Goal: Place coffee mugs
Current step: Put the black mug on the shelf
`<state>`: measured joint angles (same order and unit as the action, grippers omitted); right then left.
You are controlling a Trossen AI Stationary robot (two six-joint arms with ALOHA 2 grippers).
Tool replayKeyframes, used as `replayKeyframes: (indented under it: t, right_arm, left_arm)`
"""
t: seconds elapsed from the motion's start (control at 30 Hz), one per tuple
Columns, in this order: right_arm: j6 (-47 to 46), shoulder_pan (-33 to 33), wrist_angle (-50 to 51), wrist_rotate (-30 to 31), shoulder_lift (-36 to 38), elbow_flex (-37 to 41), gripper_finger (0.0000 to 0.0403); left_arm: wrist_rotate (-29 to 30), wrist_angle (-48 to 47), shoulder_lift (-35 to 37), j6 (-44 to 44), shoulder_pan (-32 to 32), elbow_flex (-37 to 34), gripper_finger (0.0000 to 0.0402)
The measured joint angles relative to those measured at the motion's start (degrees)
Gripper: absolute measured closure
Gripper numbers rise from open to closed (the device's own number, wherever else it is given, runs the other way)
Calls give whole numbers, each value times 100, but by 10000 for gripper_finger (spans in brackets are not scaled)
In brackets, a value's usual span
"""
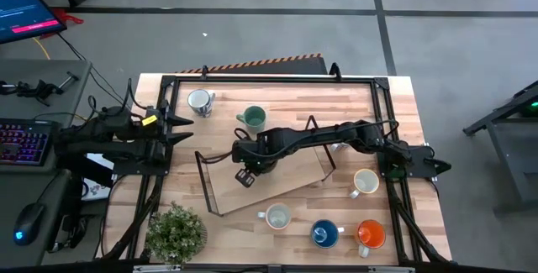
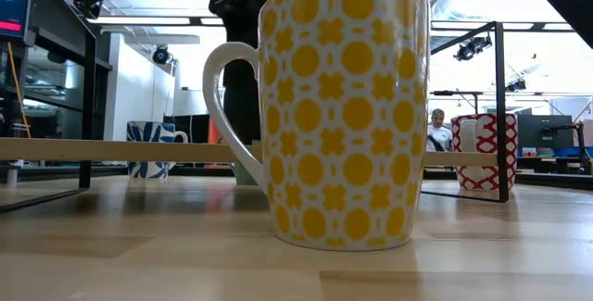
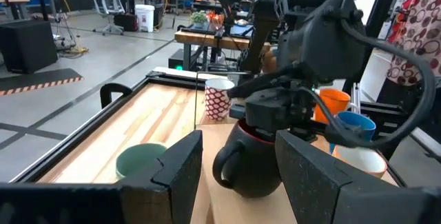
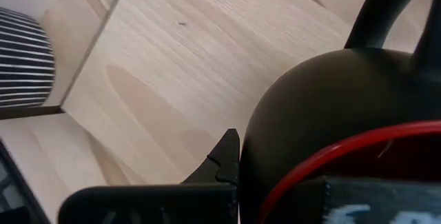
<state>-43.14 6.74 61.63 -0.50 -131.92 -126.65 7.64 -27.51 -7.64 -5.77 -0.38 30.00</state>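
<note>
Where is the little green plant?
In the high view, the potted plant sits at the table's near-left corner, on the left arm's side. Its nearest mug is the pale one to its right.

No text, label, brand, number or sign can be read in any view. The lit monitor screen beside the surface shows blue and pink bands whose writing is too small to make out, and the patterned mugs carry only decoration, not lettering.
</note>
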Motion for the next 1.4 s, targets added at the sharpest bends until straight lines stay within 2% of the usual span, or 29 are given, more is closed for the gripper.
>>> replayKeyframes:
  t: [0.27, 0.5, 0.7, 1.07, 1.3, 1.4]
  right_arm:
    - [-185, 2, -22, 37, -24, -2, 399]
    - [-35, -4, -94, 139, -33, -2, 360]
    - [121, 2, -186, 128, -33, -64, 342]
    - [461, 2, 35, 198, -37, -839, 339]
    - [463, 15, 119, 173, 34, -835, 338]
    - [461, 17, 178, 387, 100, -835, 339]
  left_arm:
    - [0, -50, 0, 5, 0, 0, 227]
    - [0, -65, 0, 39, 0, 0, 227]
    - [0, -100, 0, 43, 0, 0, 227]
    - [0, -104, 0, 43, -2, 0, 227]
    - [0, -126, 0, 45, -2, 0, 227]
    - [0, -129, 0, 43, -2, 0, 227]
